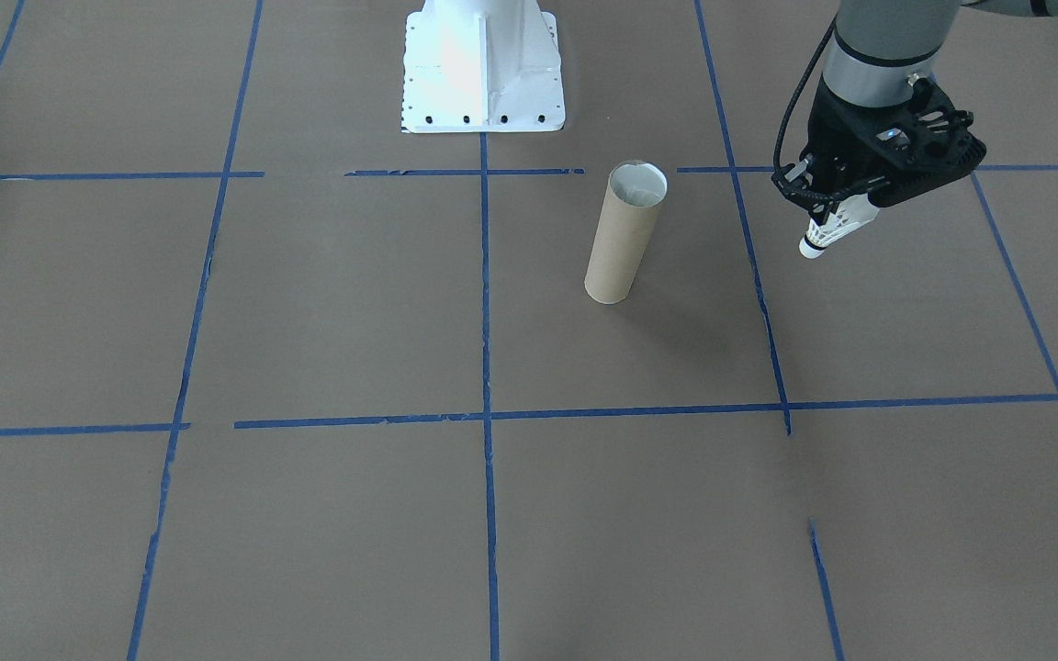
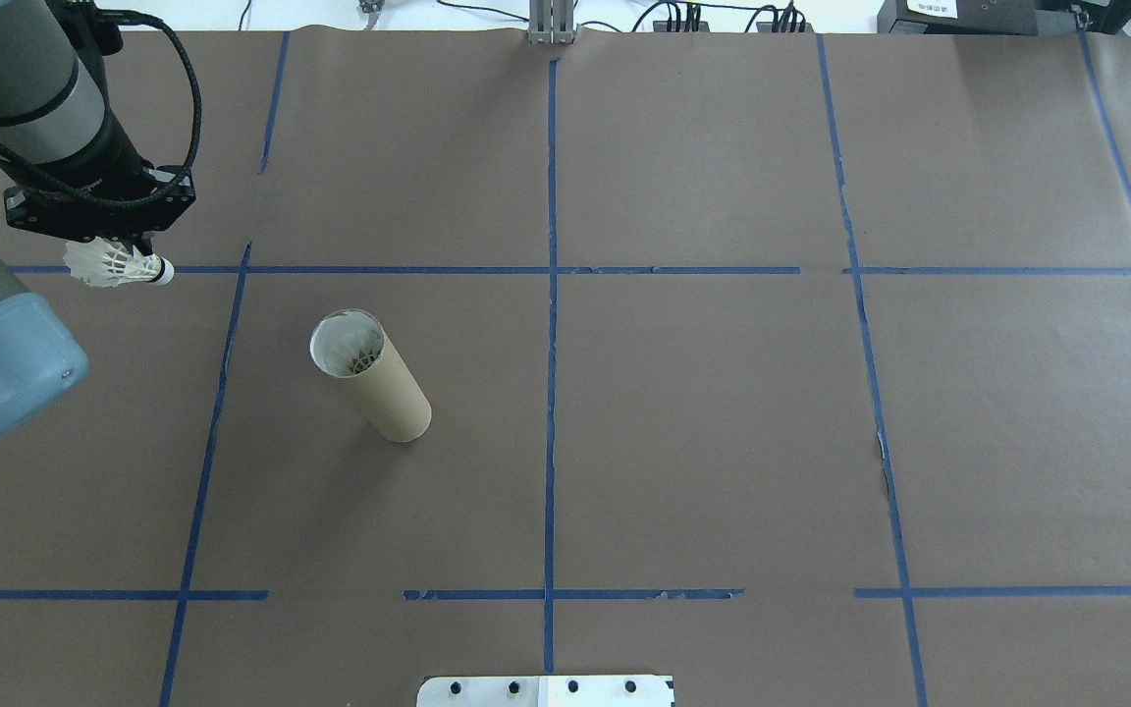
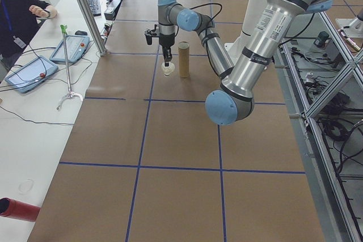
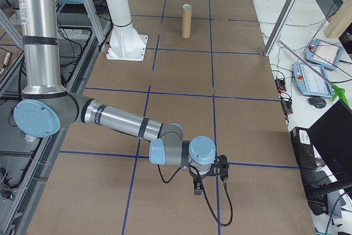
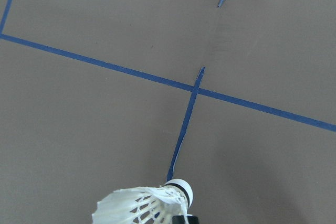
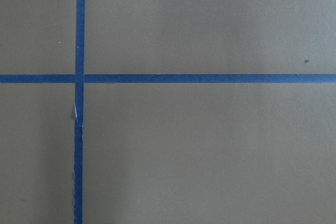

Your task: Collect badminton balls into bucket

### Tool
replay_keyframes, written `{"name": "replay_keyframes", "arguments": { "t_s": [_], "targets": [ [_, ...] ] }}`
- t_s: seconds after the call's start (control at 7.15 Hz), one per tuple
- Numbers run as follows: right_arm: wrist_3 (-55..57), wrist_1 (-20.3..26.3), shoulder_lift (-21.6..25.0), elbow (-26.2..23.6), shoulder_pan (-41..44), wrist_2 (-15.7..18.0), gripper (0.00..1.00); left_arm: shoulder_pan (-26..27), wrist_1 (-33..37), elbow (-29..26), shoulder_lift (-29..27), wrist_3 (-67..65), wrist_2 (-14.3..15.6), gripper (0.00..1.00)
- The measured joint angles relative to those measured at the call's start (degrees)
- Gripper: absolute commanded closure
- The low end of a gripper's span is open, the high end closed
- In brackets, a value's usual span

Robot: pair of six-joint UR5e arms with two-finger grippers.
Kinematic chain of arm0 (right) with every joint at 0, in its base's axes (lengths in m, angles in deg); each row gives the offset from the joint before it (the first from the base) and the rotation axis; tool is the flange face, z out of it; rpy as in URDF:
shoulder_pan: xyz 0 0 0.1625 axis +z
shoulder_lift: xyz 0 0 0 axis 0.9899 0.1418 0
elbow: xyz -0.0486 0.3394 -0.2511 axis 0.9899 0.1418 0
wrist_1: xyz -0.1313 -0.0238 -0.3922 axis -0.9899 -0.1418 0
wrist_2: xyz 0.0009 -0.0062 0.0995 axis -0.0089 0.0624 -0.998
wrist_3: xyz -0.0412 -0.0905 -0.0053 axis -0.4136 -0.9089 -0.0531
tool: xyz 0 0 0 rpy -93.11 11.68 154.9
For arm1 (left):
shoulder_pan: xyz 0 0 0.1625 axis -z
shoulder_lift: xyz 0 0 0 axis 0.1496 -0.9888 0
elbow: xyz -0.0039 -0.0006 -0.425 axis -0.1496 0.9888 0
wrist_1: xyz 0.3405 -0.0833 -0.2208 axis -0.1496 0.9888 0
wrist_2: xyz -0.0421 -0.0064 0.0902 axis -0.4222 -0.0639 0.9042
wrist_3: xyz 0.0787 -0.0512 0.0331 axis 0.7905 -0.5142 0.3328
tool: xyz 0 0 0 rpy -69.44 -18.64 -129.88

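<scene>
**Shuttlecock held in the air beside the upright tube**

A small white feather shuttlecock with a rounded cork tip and thin black band (image 2: pixel 117 264) hangs above the table, clamped at its skirt by the left arm's black two-finger gripper (image 2: pixel 124 247). In the overhead view its cork tip points toward the table's middle; in the front-facing view the shuttlecock (image 1: pixel 834 227) tilts tip-down below the gripper (image 1: pixel 837 207). The left wrist camera shows the feather skirt and banded cork (image 5: pixel 144 204) at the bottom edge, over bare brown paper.

The tall narrow brown cardboard tube with a whitish interior (image 2: pixel 370 376) stands upright on the table, well apart from the held shuttlecock and nearer the table's centre line. Through its open mouth the overhead view shows white feathers of another shuttlecock inside the tube (image 2: pixel 356 352).

The right arm's gripper (image 4: pixel 208 177) appears only in the right-side view, low over the paper at the table's far end from the tube; whether it is released or clenched cannot be told.

The brown paper-covered table (image 2: pixel 703 412) carries a grid of blue tape lines (image 2: pixel 551 324). The white metal robot base (image 1: pixel 483 69) stands behind the tube. At the side bench a person's dark sleeve (image 3: pixel 14 18) shows.
</scene>
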Motion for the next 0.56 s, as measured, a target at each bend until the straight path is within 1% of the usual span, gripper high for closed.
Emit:
{"name": "replay_keyframes", "arguments": {
  "t_s": [0.28, 0.56],
  "targets": [
    [0.0, 0.0, 0.0, -0.01, 0.0, 0.0, 0.0, -0.44, -9.95, 1.79, -7.06, -0.01, 0.62, 1.0],
    [0.0, 0.0, 0.0, -0.02, 0.0, 0.0, 0.0, -2.02, -16.77, 1.65, -13.68, -0.76, 0.75, 1.0]
  ]
}}
